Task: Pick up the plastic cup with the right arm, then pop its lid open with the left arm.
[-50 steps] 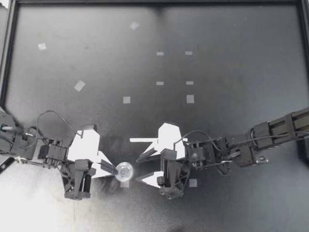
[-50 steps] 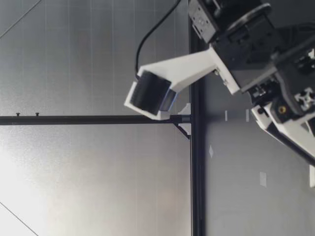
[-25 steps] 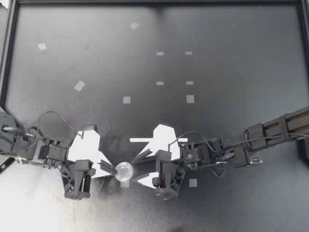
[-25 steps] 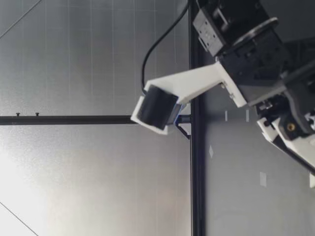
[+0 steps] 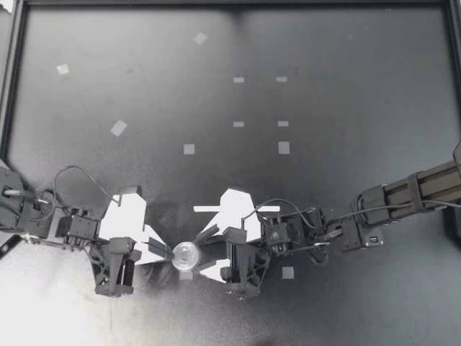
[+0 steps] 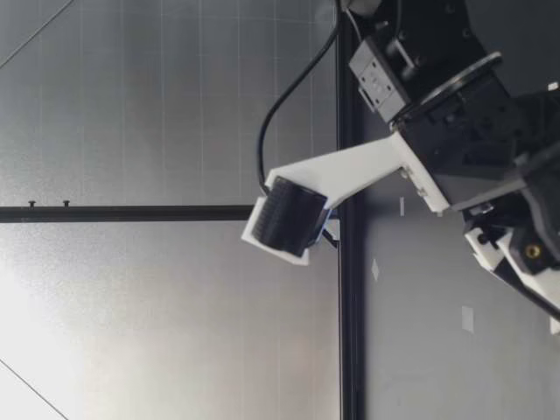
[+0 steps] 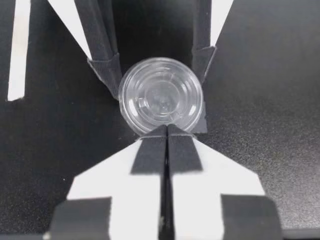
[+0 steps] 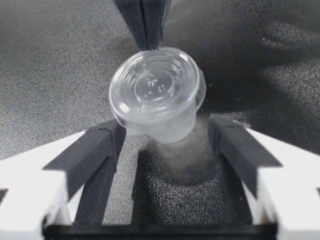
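Observation:
A small clear plastic cup with a lid (image 5: 186, 254) stands on the black table near its front edge. My left gripper (image 5: 172, 252) is shut, and its tips rest against the cup's rim (image 7: 161, 96). In the left wrist view the joined tips of my left gripper (image 7: 166, 130) meet that rim. My right gripper (image 5: 206, 252) is open, with one finger on each side of the cup. The right wrist view has the cup (image 8: 156, 92) just ahead of my right gripper (image 8: 167, 131), between its pads (image 8: 102, 145), with a gap only on the right.
Small pale tape marks (image 5: 284, 147) dot the dark table top, one (image 5: 288, 272) beside my right arm. The black frame (image 5: 13, 86) edges the table. In the low view an arm's white camera mount (image 6: 350, 171) hangs over the table.
My right arm has slid toward the cup, so its open fingers now flank it. My left gripper and the cup have stayed where they were.

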Controlling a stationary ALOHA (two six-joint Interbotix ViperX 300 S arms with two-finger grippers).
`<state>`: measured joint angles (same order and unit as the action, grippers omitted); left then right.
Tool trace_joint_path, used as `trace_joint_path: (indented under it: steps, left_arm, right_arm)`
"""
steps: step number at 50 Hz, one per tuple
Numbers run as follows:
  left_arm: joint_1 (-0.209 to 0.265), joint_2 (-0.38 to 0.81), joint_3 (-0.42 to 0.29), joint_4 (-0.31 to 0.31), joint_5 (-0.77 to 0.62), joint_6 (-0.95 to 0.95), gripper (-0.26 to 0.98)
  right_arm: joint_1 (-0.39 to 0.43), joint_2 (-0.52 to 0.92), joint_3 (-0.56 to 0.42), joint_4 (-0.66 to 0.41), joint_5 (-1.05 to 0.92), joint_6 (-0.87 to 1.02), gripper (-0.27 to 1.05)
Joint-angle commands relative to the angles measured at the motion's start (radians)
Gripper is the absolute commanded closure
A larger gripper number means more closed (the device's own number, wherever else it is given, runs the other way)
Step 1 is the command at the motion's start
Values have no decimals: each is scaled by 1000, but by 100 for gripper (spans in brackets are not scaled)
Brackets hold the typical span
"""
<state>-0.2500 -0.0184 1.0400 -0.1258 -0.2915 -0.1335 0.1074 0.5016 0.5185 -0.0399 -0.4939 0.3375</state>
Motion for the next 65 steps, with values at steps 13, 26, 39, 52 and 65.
trace_joint_path:
  steps: [13, 26, 39, 52, 65]
  left_arm:
    - [-3, 20, -6, 2, -34, 0, 82]
    - [-3, 29, -6, 2, -38, 2, 82]
    - [-5, 31, -2, 2, -38, 0, 82]
    - [-5, 32, 0, 2, -40, 2, 82]
    - [-3, 32, 0, 2, -40, 2, 82]
  right_arm:
    - [-8, -21, -31, -2, 23, 0, 11]
    - [-15, -18, -67, -2, 100, 2, 11]
    - [-17, -20, -75, 0, 117, 5, 12]
    - [-17, -25, -80, -5, 130, -3, 20]
    - [-17, -25, -103, -15, 190, -3, 35]
